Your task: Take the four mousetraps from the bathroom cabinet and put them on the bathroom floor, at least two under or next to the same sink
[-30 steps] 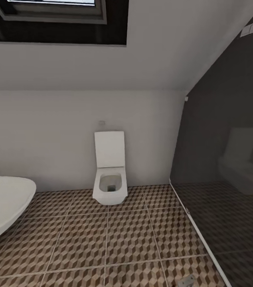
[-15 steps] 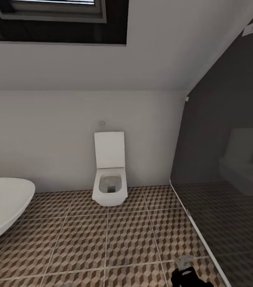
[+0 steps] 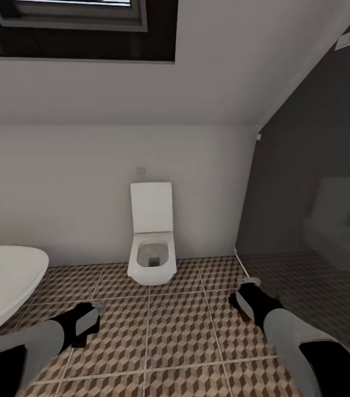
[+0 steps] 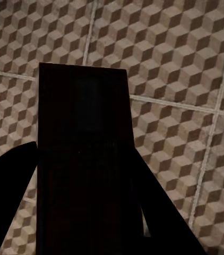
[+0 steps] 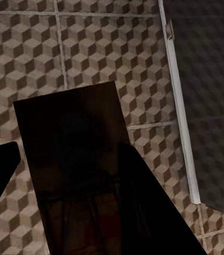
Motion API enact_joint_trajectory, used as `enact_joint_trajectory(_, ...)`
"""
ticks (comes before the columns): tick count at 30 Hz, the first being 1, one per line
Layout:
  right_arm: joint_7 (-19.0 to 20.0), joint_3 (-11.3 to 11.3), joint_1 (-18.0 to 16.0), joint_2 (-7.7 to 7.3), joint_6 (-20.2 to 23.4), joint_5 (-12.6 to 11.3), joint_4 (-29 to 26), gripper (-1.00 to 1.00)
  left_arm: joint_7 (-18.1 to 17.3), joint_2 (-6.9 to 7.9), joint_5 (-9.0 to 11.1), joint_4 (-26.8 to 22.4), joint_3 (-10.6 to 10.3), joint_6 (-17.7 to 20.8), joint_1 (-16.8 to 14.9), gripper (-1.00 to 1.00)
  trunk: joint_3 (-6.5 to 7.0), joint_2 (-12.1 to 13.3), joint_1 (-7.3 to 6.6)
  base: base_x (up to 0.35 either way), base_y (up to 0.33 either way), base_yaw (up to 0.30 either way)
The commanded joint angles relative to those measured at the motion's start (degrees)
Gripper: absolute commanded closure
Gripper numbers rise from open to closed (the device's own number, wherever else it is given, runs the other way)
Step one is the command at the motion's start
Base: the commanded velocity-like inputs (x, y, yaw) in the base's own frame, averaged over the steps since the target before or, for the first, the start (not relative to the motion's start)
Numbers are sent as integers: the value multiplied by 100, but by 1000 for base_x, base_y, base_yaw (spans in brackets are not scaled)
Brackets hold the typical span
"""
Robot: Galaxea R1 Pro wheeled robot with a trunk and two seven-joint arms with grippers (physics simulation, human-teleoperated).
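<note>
In the left wrist view, a flat dark brown rectangular mousetrap (image 4: 83,159) is seen between the two black fingers (image 4: 8,196) of the left gripper (image 4: 85,212). The fingers are closed against its long edges, so the slab is held. Its long axis runs along the fingers, and its free end points away from the wrist, over the bathroom floor of brown, beige and tan cube-patterned tiles (image 4: 175,64) with pale grout lines.

In the right wrist view, a second dark brown rectangular mousetrap (image 5: 72,154) is gripped the same way between the black fingers (image 5: 149,212) of the right gripper (image 5: 75,212). Faint wire parts are made out near the wrist end. This slab is tilted slightly against the tile grid, its long axis again along the fingers. Beside it, a pale strip (image 5: 178,106) borders a dark glass panel (image 5: 207,79).

In the head view, the left gripper (image 3: 86,320) is placed at about 8 o'clock and the right gripper (image 3: 249,298) at about 4 o'clock, both raised above the patterned tiles; the held slabs cannot be made out there. A square white toilet with its lid raised (image 3: 152,242) stands against the white wall at the centre, and the rim of a white oval bathtub (image 3: 4,286) is seen at 9 o'clock.
</note>
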Motion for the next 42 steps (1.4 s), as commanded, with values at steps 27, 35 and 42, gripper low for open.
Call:
enact_joint_trajectory(27,8,43,-396,50,492,3,-52,100,-63,-4,9,-50,-22,40,-469,100,-8,-4,0,6,0,0)
enact_joint_trajectory(35,13,43,-396,100,493,3,-50,100,-210,13,7,-50,-29,46,-469,100,-8,-4,0,292,0,0)
enact_joint_trajectory(42,13,43,-396,109,495,3,-44,100,-218,45,6,-38,-31,52,-469,100,-8,-4,0,335,29,0)
